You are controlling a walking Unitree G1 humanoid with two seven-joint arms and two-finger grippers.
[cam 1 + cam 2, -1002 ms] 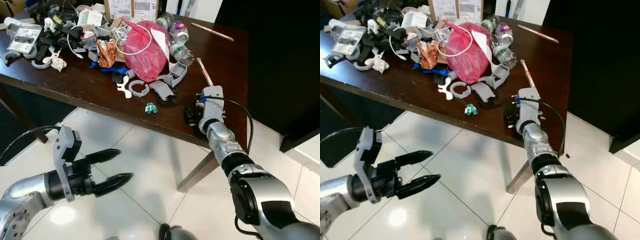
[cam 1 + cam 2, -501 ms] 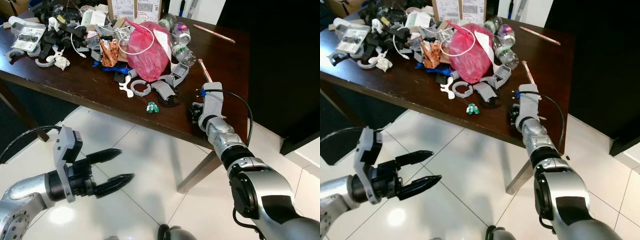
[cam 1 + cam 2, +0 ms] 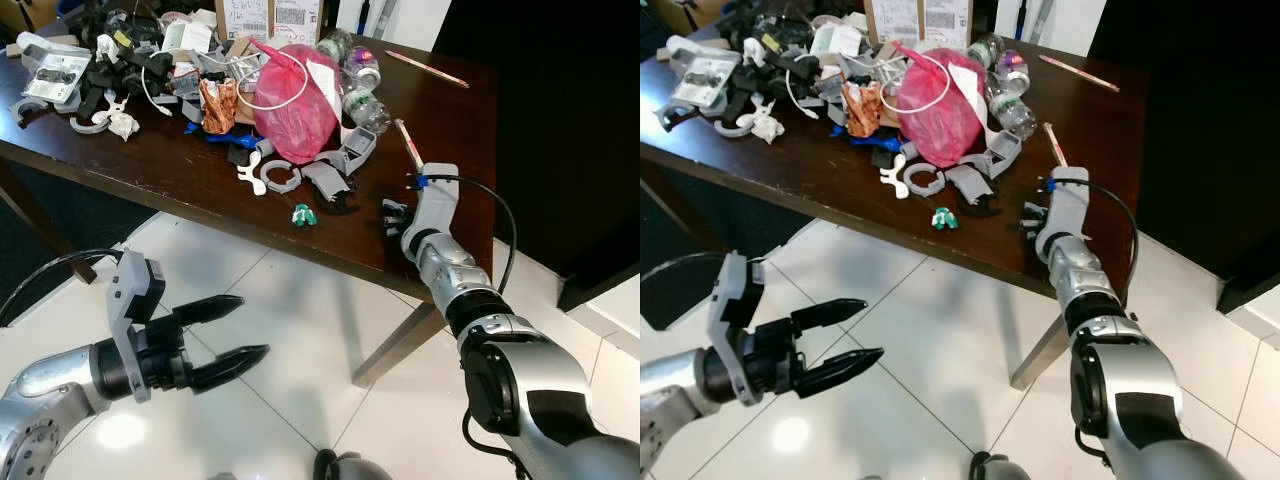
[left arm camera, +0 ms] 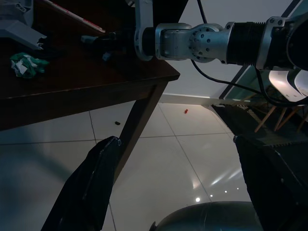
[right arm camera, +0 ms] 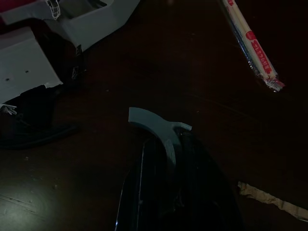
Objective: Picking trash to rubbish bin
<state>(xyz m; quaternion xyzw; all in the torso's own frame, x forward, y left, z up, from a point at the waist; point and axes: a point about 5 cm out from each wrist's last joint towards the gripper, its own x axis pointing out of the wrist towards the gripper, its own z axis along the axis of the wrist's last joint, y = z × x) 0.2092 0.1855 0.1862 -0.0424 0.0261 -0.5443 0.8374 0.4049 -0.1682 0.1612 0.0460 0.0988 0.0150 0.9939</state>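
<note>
Right gripper (image 5: 168, 159) down on the dark table (image 3: 180, 170) near its front right corner, fingers pinched nearly together around a small grey plastic piece (image 5: 159, 126) with a flared, curved end poking out past the tips. Looks held, though too dark in the wrist view to be totally sure of a firm clamp. Chopsticks in a clear plastic wrapper lying well apart from it on the same stretch of wood, plus a torn scrap of tape (image 5: 269, 199) near the fingers.

About handling: probably a printed plastic offcut, so light and stiff, no squish, a bit slick against smooth fingers. Thin too, so best pinched across the flat stem and not the flared tip, otherwise likely to twist or pop out on the lift. Nothing fragile about it, no harm if dropped.

Left gripper (image 3: 225, 333) hanging out low over the white tile floor (image 3: 300, 300), fingers spread moderately wide, carrying nothing.

Plenty more waiting on the table: pink plastic bag (image 3: 292, 95) in the middle of the heap, plastic bottles (image 3: 358, 85) behind it, a small green crumpled wrapper (image 3: 302, 214) near the front edge, grey and white plastic bits scattered around. Bag soft and floppy, bottles light but rolly. No bin spotted yet.
</note>
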